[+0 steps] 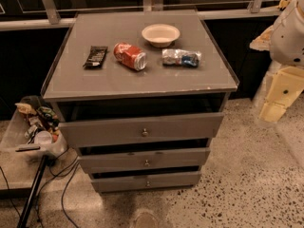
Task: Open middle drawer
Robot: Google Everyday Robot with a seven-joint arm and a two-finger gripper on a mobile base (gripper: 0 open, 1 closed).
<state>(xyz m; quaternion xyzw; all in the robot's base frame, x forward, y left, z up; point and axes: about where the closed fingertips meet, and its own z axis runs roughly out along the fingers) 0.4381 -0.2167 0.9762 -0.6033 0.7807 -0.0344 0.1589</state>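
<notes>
end effector (272,109) far right, arm (290,30) cropped | middle drawer (118,160) interior hidden

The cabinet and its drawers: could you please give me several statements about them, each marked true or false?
1. The red can lies on its side on the cabinet top. True.
2. The gripper touches the knob of the middle drawer. False: it hangs off to the right of the cabinet, apart from the drawer.
3. The bowl sits inside a drawer. False: it stands on the cabinet top, behind the can.
4. A black packet lies on the cabinet top. True.
</notes>
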